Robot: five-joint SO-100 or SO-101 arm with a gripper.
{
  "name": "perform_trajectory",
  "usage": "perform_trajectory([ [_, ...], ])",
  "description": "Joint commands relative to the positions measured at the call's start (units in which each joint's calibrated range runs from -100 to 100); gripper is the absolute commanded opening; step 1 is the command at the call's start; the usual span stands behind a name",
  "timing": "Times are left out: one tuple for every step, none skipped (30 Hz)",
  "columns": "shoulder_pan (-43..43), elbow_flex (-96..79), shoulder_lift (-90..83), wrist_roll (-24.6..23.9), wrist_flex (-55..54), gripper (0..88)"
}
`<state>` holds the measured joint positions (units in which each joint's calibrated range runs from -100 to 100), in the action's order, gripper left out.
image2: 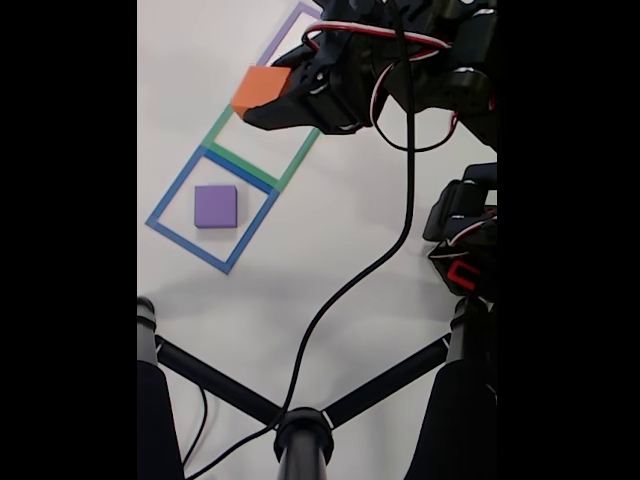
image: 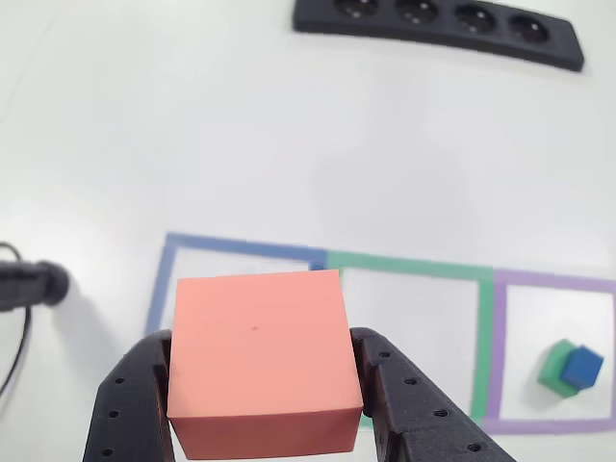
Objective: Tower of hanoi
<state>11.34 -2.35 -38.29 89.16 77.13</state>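
Note:
My gripper (image: 265, 390) is shut on a large salmon-orange cube (image: 258, 346), one black finger on each side of it. In the fixed view the gripper (image2: 266, 100) holds the orange cube (image2: 258, 86) in the air over the green taped square (image2: 300, 160). A purple cube (image2: 215, 206) lies inside the blue taped square (image2: 180, 182). In the other view a small blue cube (image: 583, 367) sits on a green cube (image: 553, 375) inside the purple taped square (image: 558, 282), to the right of the green square (image: 414, 265) and the blue square (image: 241, 245).
A black power strip (image: 438, 24) lies at the far edge of the white table. A black cylinder with a cable (image: 34, 284) sits at the left. In the fixed view a black stand's legs (image2: 230, 390) and a hanging cable (image2: 395, 240) cross the near table.

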Motion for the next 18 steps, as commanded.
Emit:
perform_trajectory([
  [3.5,1.9,-2.7,3.7,0.6,11.2],
  [4.3,1.5,-3.0,4.2,0.6,11.1],
  [5.2,0.7,-3.2,4.4,0.5,11.1],
  [5.9,-0.3,-3.5,5.0,0.2,11.1],
  [6.5,-1.7,-4.0,5.7,-0.1,11.0],
  [7.1,-3.3,-4.5,6.6,-0.5,11.0],
  [7.5,-5.7,-5.2,7.7,-1.2,11.1],
  [7.9,-8.1,-6.0,9.0,-2.0,11.1],
  [8.1,-11.4,-7.0,10.1,-3.6,11.2],
  [8.4,-14.6,-8.0,10.8,-5.5,11.2],
  [8.7,-18.4,-9.0,10.8,-8.0,11.3],
  [8.8,-21.3,-9.4,10.8,-10.1,11.3],
  [8.9,-24.3,-9.8,10.8,-12.7,11.3],
  [9.0,-26.8,-10.0,10.8,-15.1,11.3],
  [9.0,-29.8,-10.0,10.8,-18.3,11.3],
  [8.9,-32.9,-10.0,10.8,-22.0,11.3],
  [8.8,-36.1,-9.8,10.8,-26.2,11.3],
  [8.5,-39.6,-9.2,10.8,-31.3,11.3],
])
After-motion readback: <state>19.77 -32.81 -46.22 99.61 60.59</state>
